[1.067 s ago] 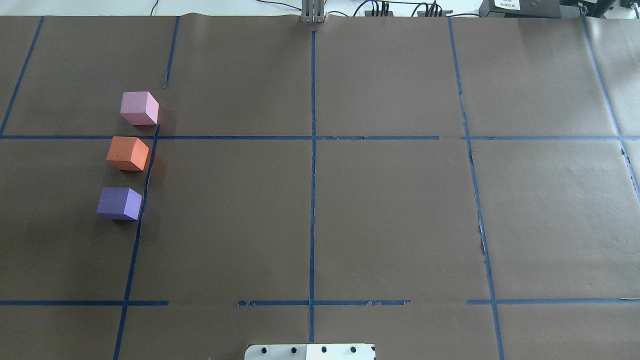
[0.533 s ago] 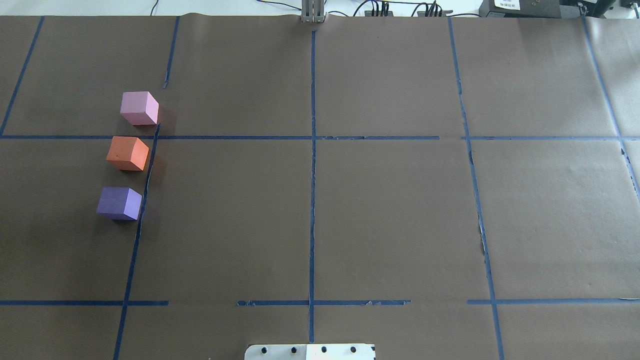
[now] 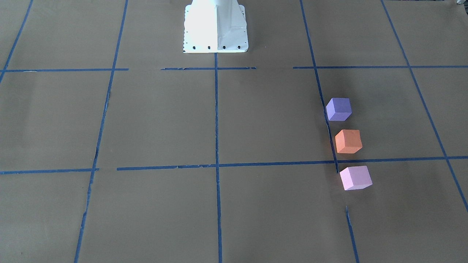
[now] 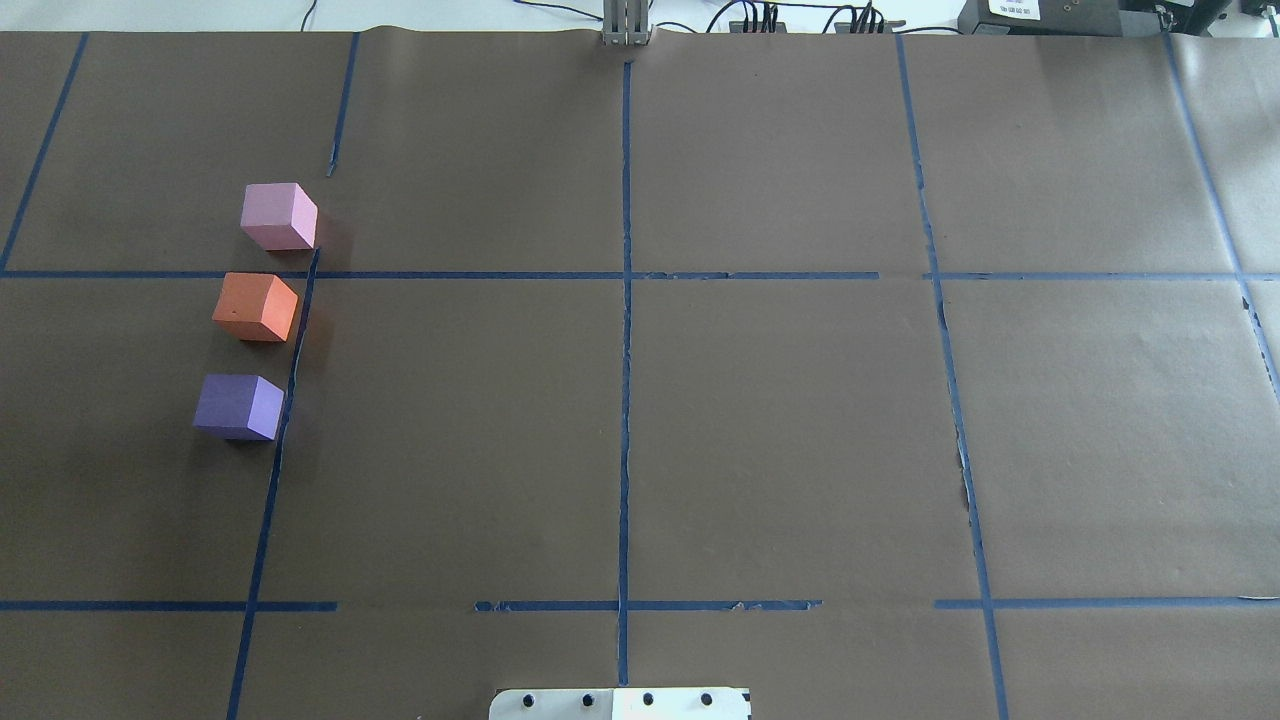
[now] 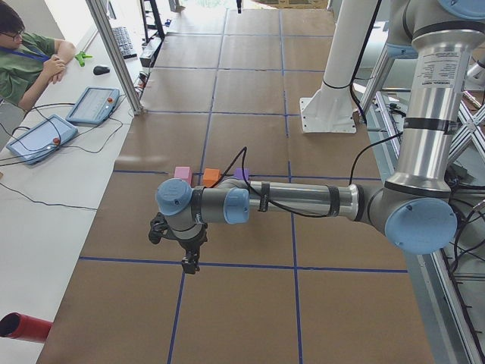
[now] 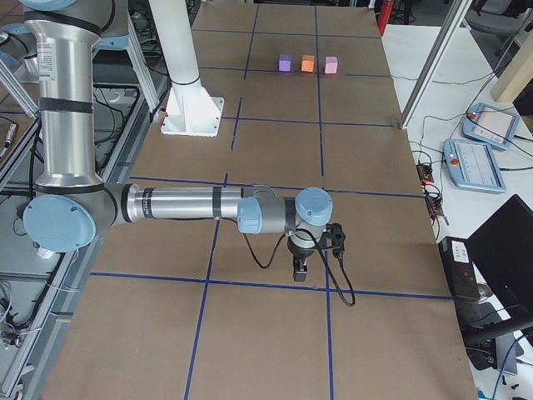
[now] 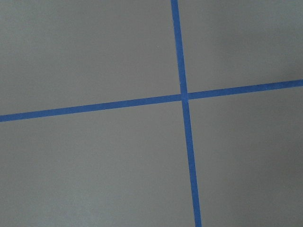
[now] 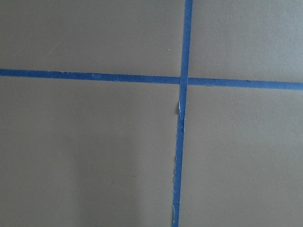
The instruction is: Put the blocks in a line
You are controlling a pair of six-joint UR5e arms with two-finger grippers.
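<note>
Both arms hang over bare bench; the left tool and right tool are both spread. Pink block, orange block and purple block already line up at left. We judge the line done: best not to nudge them.

The tabletop is wearing matt brown paper, creasing faintly toward its far edge. Blue tape is lying on it, dull and fraying in spots. The orange block, purple block and pink block are showing a matt, foam-like skin. The left arm is gleaming in smooth silver metal with blue plastic-looking caps.
</note>
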